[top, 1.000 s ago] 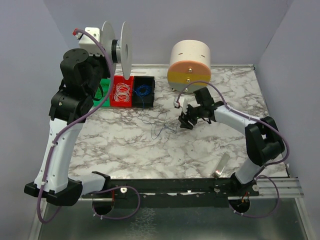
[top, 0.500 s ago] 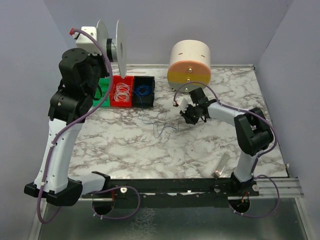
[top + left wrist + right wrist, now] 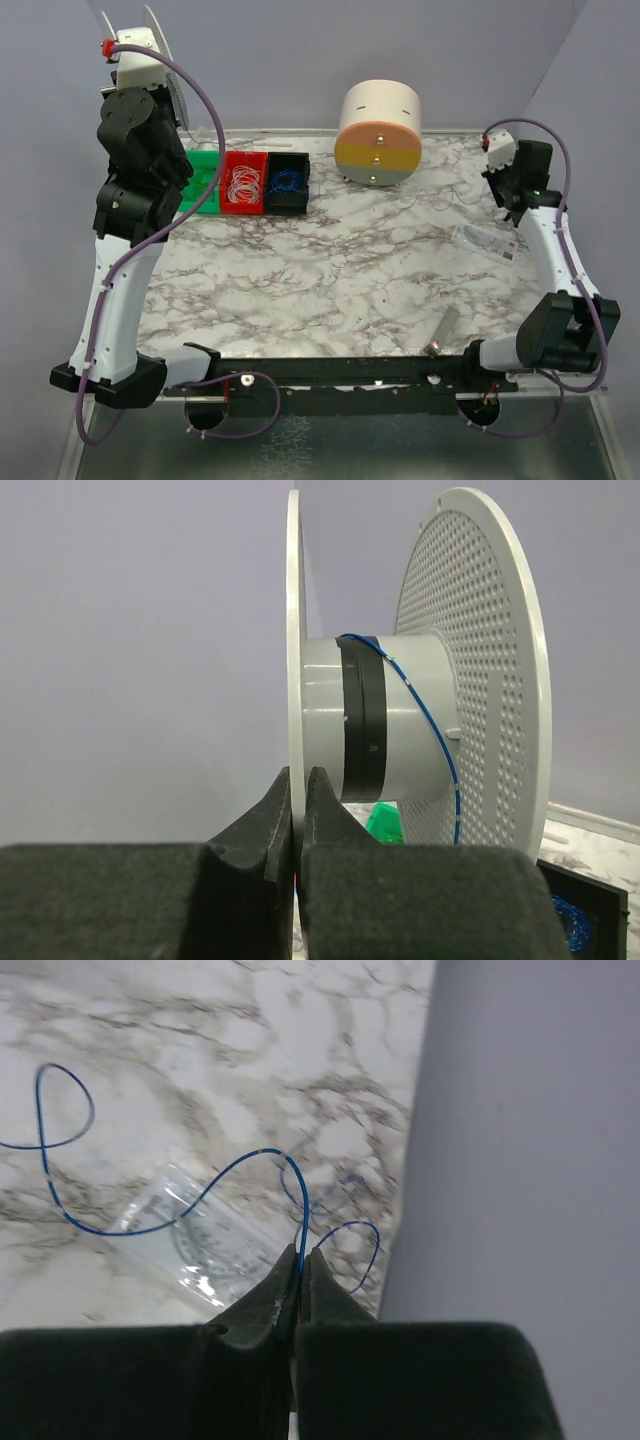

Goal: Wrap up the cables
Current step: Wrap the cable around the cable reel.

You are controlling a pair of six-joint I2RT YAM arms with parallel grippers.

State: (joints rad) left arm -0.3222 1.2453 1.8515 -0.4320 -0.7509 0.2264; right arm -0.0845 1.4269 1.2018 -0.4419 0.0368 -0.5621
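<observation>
Cable [image 3: 300, 1215], thin and blue, pinched in the closed right claw [image 3: 297, 1258] near the far right edge of the table [image 3: 330, 270], looping loose above a clear plastic bag [image 3: 170, 1250]. Another stretch laid over the hub of a white reel [image 3: 400, 720], held high at the left, left claw [image 3: 297, 780] clamped shut on its flange. Kept well apart, probably to take up slack before winding.

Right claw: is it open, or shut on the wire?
Shut on the thin blue wire. In the right wrist view the fingertips of the right claw meet, with the wire pinched between them.
</observation>
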